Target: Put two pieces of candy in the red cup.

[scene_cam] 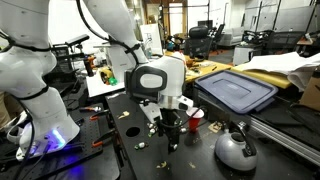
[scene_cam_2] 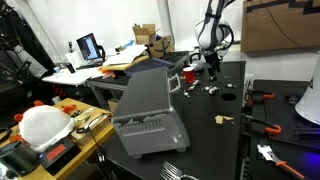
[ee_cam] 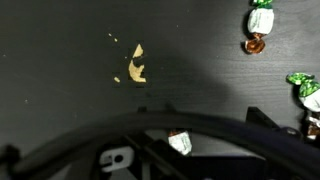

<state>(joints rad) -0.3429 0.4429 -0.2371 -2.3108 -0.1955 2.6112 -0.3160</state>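
Two pieces is what the cup is asking for, and I'm guessing the robot is working on picking one up right now. The hand (scene_cam: pixel 168 138) is hanging low over the flat black surface (ee_cam: pixel 60 60), fingers pointing down. In the wrist view a tiny pale wrapped piece of candy (ee_cam: pixel 180 142) is showing right inside the hand's frame, seemingly between the fingers. They're sitting apart, not pinching it.

If I were driving, I'd be keeping that piece centred between the fingers and going straight down until the tips are nearly brushing the surface. I'd be closing slowly so the slippery wrapper isn't squirting out sideways, then lifting clear before swinging over to the cup. I'd also be ignoring the torn tan scrap (ee_cam: pixel 135 68) lying further out, since that's not candy.

Past that, a wrapped candy with green twisted ends (ee_cam: pixel 260 18) is lying at the top right of the wrist view. Another green-ended candy (ee_cam: pixel 306 90) is lying lower at the right edge. Both are apart from the hand.

The small red plastic cup with the white rim (scene_cam: pixel 196 116) is standing upright just beside the hand. A rounded grey metal kettle (scene_cam: pixel 235 150) is sitting near it. I can't see inside the cup.
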